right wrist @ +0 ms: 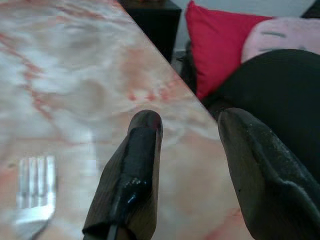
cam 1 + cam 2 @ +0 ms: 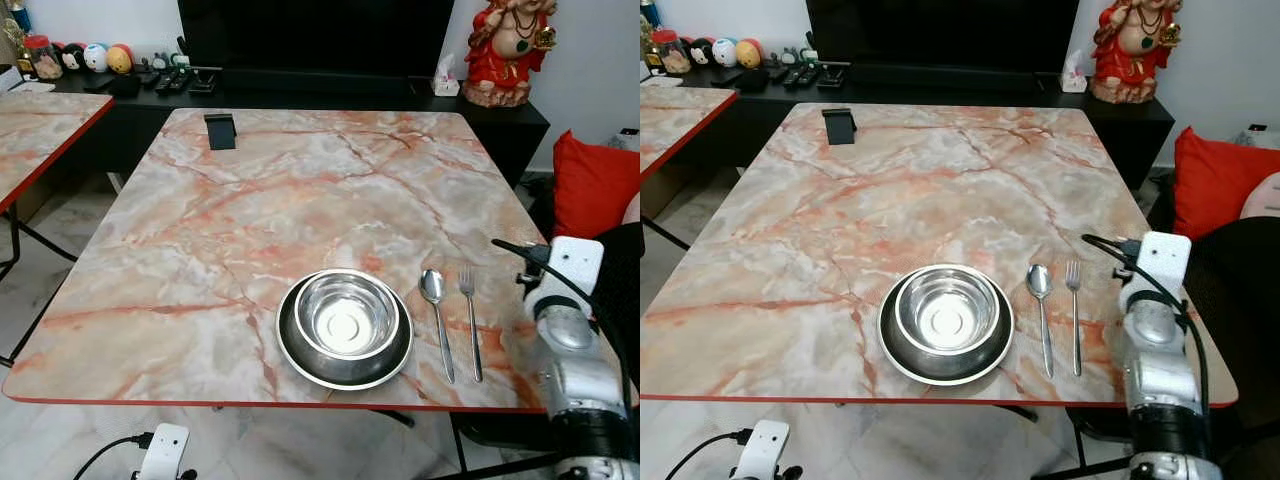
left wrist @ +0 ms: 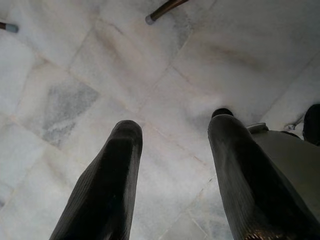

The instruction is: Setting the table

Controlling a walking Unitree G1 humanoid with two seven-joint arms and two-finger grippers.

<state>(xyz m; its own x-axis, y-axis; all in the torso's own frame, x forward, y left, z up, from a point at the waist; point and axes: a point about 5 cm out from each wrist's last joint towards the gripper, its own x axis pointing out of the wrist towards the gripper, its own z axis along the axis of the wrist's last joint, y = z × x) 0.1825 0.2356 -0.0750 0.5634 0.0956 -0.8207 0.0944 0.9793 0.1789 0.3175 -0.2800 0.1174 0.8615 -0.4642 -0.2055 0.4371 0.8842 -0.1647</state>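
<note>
A steel bowl (image 2: 345, 316) sits inside a dark plate (image 2: 344, 371) near the front edge of the marble table (image 2: 280, 200). To the right of the plate lie a spoon (image 2: 436, 318) and then a fork (image 2: 470, 318), side by side with their handles toward me. My right arm (image 2: 568, 345) is raised at the table's right edge, just right of the fork (image 1: 35, 192). Its gripper (image 1: 187, 120) is open and empty above the tabletop. My left gripper (image 3: 175, 125) hangs open over the white floor tiles, holding nothing.
A black stand (image 2: 220, 130) sits at the table's far left. A second marble table (image 2: 40, 125) is to the left. Behind is a black console (image 2: 330, 95) with remotes, a tissue box (image 2: 446, 80) and a red statue (image 2: 508, 50). A red cushion (image 2: 595, 185) and a dark seat (image 1: 270, 90) are on the right.
</note>
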